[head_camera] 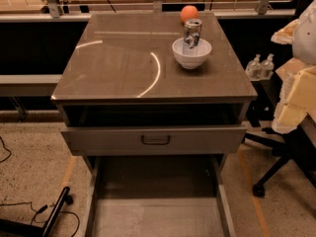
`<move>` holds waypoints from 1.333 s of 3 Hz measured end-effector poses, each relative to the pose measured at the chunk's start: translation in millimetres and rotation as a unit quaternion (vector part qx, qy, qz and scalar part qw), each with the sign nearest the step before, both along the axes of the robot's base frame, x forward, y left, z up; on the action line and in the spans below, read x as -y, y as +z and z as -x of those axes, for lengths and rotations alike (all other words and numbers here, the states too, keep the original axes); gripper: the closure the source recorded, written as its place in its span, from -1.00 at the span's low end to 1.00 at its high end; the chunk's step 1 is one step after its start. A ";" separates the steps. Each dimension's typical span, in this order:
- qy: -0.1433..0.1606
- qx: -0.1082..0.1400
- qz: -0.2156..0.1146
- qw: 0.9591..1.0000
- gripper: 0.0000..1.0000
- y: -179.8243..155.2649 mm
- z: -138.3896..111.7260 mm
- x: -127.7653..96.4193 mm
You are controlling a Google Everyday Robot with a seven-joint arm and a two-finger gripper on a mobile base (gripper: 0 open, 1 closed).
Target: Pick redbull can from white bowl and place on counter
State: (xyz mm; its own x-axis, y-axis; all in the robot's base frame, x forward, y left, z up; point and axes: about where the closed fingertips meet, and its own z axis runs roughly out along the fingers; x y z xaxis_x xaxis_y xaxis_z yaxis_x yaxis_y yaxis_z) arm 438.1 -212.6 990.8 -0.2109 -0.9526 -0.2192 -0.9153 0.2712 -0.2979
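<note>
The redbull can [192, 33] stands upright, leaning slightly, inside the white bowl [191, 55]. The bowl sits on the right part of the counter [123, 63], a glossy grey-brown top with curved light reflections. My gripper [296, 93] shows as cream-coloured shapes at the right edge of the camera view. It is off the counter's right side, lower than the bowl in the picture and well apart from the bowl and the can. It holds nothing that I can see.
An orange ball [188, 13] lies on the counter just behind the bowl. The cabinet's upper drawer [155, 139] is pulled out slightly and a lower one is pulled far out. Two small bottles [260, 65] and a chair base [276, 167] are to the right.
</note>
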 end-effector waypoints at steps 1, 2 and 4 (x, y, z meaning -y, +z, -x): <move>0.000 0.000 0.000 1.000 -1.00 0.1 0.0 0.0; -0.010 0.029 -0.033 0.999 -1.00 0.3 -19.0 -2.9; -0.039 0.131 -0.183 0.974 -1.00 8.0 -141.0 -29.1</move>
